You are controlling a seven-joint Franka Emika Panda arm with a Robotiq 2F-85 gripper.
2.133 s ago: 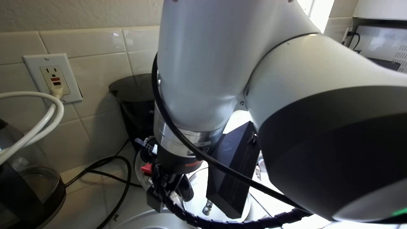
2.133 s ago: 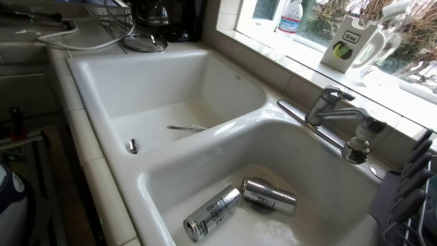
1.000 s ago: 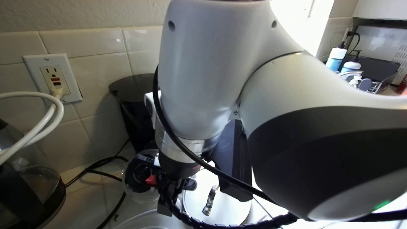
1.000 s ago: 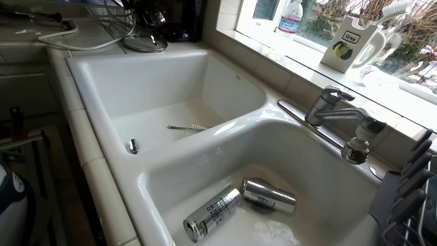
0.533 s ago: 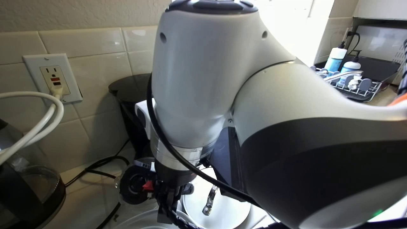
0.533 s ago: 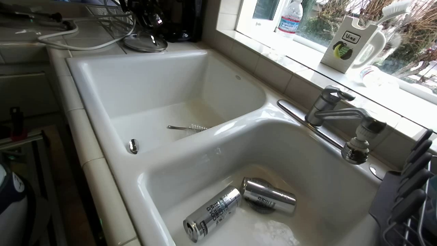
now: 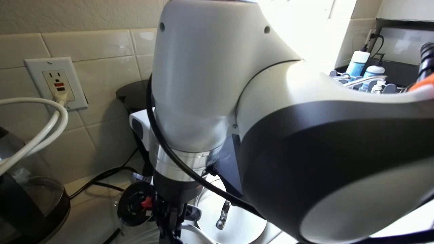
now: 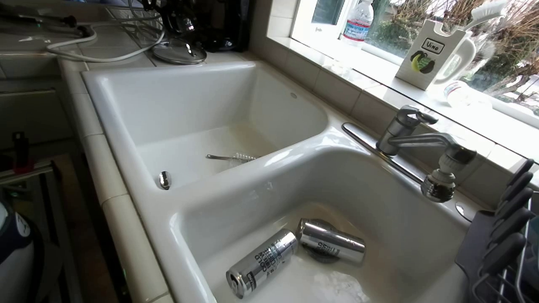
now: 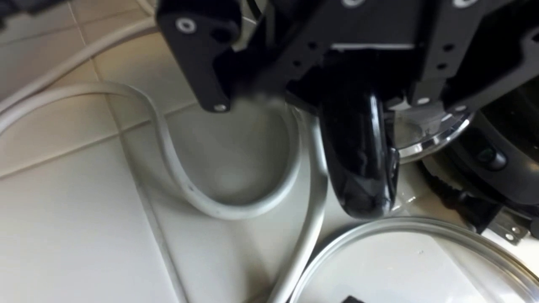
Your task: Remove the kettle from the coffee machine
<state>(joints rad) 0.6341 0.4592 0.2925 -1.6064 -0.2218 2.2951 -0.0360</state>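
Far left in an exterior view there's a dark round vessel (image 7: 57, 217), then tile counter (image 7: 91, 211) with a black cord (image 7: 96, 180) on it, so you've got some room that side. Next is the kettle (image 7: 133, 207), out of the coffee machine (image 8: 230, 25) but near it, black top turned toward the camera, so it looks tilted. Then the claw (image 9: 356, 99): going by the wrist view, the jaws are in as far as the thick black handle (image 9: 360, 168) lets them, one each side, contact faces lost in shadow. A white power cord (image 9: 227, 211) loops just beside it. Tighter further right: the handle's tip is near a glass lid (image 7: 243, 218), which sits just beside the sink (image 8: 210, 68) edge.
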